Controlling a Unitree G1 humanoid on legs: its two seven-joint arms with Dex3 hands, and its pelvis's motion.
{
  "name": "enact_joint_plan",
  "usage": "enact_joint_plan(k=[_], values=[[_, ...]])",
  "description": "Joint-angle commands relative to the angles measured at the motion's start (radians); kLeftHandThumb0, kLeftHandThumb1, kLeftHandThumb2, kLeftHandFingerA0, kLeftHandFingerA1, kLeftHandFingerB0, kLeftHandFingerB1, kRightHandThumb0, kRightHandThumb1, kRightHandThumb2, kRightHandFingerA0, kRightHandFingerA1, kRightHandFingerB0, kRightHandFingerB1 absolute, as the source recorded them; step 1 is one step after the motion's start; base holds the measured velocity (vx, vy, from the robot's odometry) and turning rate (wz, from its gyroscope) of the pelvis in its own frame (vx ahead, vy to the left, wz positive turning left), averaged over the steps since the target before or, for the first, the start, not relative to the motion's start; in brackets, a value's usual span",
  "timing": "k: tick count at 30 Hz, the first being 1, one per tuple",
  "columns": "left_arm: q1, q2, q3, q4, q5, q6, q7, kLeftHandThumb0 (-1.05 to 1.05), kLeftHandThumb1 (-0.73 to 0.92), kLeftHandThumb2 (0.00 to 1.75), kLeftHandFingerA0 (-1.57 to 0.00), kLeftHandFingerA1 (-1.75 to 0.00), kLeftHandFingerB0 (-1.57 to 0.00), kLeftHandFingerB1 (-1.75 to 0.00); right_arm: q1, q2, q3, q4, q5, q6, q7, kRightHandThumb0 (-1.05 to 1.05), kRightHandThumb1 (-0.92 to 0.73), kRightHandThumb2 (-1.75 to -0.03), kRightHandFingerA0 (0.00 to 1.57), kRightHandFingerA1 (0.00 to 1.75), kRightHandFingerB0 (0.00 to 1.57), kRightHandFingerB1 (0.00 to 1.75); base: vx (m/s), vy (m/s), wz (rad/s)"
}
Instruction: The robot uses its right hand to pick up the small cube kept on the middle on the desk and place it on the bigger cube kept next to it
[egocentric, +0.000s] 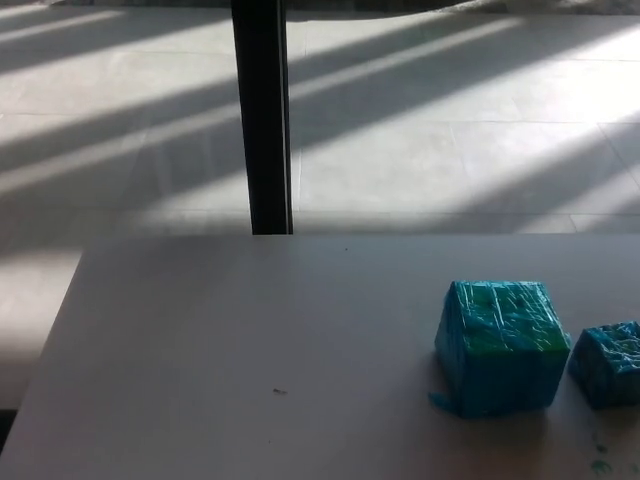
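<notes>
Indoor hall: sunlit tiled floor (450, 150), dark pillar (262, 110), plain desk (250, 340).

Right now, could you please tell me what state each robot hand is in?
Left robot hand: not in view, so its state cannot be told.
Right robot hand: not in view either; it holds neither cube.

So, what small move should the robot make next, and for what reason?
Probably bring the right hand into view from the right and lower it over the small cube. Neither hand shows yet, and the small cube rests on the desk at the right edge of the picture, just right of the bigger cube, apart from it. Nothing is stacked so far.
</notes>
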Motion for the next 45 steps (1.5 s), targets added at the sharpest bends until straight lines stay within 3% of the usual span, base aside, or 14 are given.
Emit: enact_joint_plan(k=[1, 5, 6, 7, 11, 12, 13, 14, 15, 20, 21, 22, 36, 45], values=[[-0.030, 0.057, 0.070, 0.060, -0.083, 0.040, -0.076, -0.70, 0.81, 0.64, -0.50, -0.61, -0.39, -0.43, -0.018, -0.064, -0.160, -0.017, 0.174, -0.011, -0.029, -0.41, -0.71, -0.60, 0.67, 1.11, 0.56, 0.57, 0.00, 0.000, 0.00], [-0.038, 0.062, 0.073, 0.069, -0.075, 0.034, -0.089, -0.72, 0.80, 0.63, -0.51, -0.62, -0.40, -0.44, -0.026, -0.088, -0.207, -0.014, 0.173, -0.007, -0.062, -0.39, -0.70, -0.61, 0.65, 1.25, 0.54, 0.61, 0.00, 0.000, 0.00], [-0.039, 0.063, 0.074, 0.070, -0.074, 0.036, -0.088, -0.70, 0.62, 1.02, -0.49, -0.67, -0.35, -0.56, -0.021, -0.100, -0.214, -0.016, 0.173, 0.009, -0.061, -0.40, -0.57, -0.98, 0.71, 0.98, 0.49, 0.67, 0.00, 0.000, 0.00], [-0.042, 0.062, 0.071, 0.072, -0.070, 0.035, -0.081, -0.71, 0.81, 0.64, -0.50, -0.61, -0.42, -0.45, -0.022, -0.121, -0.229, -0.010, 0.181, 0.041, -0.072, -0.41, -0.71, -0.61, 0.66, 1.21, 0.53, 0.59, 0.00, 0.000, 0.00], [-0.041, 0.061, 0.075, 0.072, -0.079, 0.037, -0.081, -0.70, 0.80, 0.63, -0.49, -0.59, -0.42, -0.45, -0.033, -0.185, -0.247, 0.030, 0.187, 0.093, -0.090, -0.39, -0.71, -0.60, 0.68, 1.13, 0.60, 0.59, 0.00, 0.000, 0.00], [-0.040, 0.061, 0.073, 0.072, -0.077, 0.036, -0.081, -0.70, 0.63, 1.01, -0.49, -0.67, -0.37, -0.56, -0.037, -0.198, -0.247, 0.036, 0.186, 0.091, -0.099, -0.39, -0.56, -0.96, 0.75, 0.95, 0.56, 0.69, 0.00, 0.000, 0.00], [-0.042, 0.059, 0.082, 0.074, -0.085, 0.039, -0.076, -0.71, 0.78, 0.63, -0.53, -0.61, -0.44, -0.46, -0.047, -0.216, -0.248, 0.051, 0.185, 0.085, -0.109, -0.38, -0.56, -0.96, 0.76, 0.93, 0.60, 0.70, 0.00, 0.000, 0.00], [-0.043, 0.059, 0.080, 0.075, -0.083, 0.040, -0.074, -0.71, 0.80, 0.63, -0.52, -0.62, -0.44, -0.46, -0.062, -0.234, -0.267, 0.057, 0.207, 0.086, -0.110, -0.40, -0.68, -0.61, 0.73, 1.28, 0.56, 0.59, 0.00, 0.000, 0.00], [-0.041, 0.061, 0.068, 0.075, -0.071, 0.035, -0.073, -0.71, 0.80, 0.63, -0.53, -0.60, -0.45, -0.46, -0.089, -0.258, -0.299, 0.055, 0.246, 0.103, -0.114, -0.46, -0.55, -0.93, 0.72, 1.00, 0.48, 0.64, 0.00, 0.000, 0.00], [-0.041, 0.062, 0.085, 0.077, -0.096, 0.039, -0.078, -0.72, 0.78, 0.64, -0.52, -0.62, -0.42, -0.46, -0.173, -0.308, -0.342, 0.024, 0.298, 0.109, -0.066, -0.45, -0.69, -0.62, 0.54, 1.31, 0.43, 0.56, 0.00, 0.000, 0.00], [-0.037, 0.065, 0.072, 0.076, -0.083, 0.030, -0.088, -0.71, 0.81, 0.64, -0.47, -0.61, -0.42, -0.45, -0.172, -0.293, -0.331, -0.067, 0.302, 0.089, -0.029, -0.52, -0.57, -0.91, 0.46, 0.85, 0.35, 0.58, 0.00, 0.000, 0.00], [-0.036, 0.066, 0.067, 0.076, -0.079, 0.028, -0.090, -0.71, 0.80, 0.64, -0.48, -0.60, -0.43, -0.45, -0.169, -0.288, -0.321, -0.130, 0.304, 0.096, -0.014, -0.50, -0.73, -0.62, 0.42, 0.98, 0.38, 0.42, 0.00, 0.000, 0.00], [-0.033, 0.071, 0.069, 0.082, -0.090, 0.038, -0.091, -0.70, 0.80, 0.64, -0.48, -0.62, -0.46, -0.46, -0.317, -0.258, -0.121, -0.800, 0.398, 0.358, 0.017, -0.70, -0.64, -0.59, 0.65, 0.78, 0.56, 0.49, 0.00, 0.000, 0.00], [-0.032, 0.078, 0.050, 0.078, -0.071, 0.024, -0.093, -0.70, 0.81, 0.64, -0.49, -0.61, -0.44, -0.45, -0.346, -0.178, 0.124, -0.859, 0.332, 0.375, 0.091, -0.56, -0.65, -0.88, 0.27, 0.59, 0.14, 0.42, 0.00, 0.000, 0.00]])
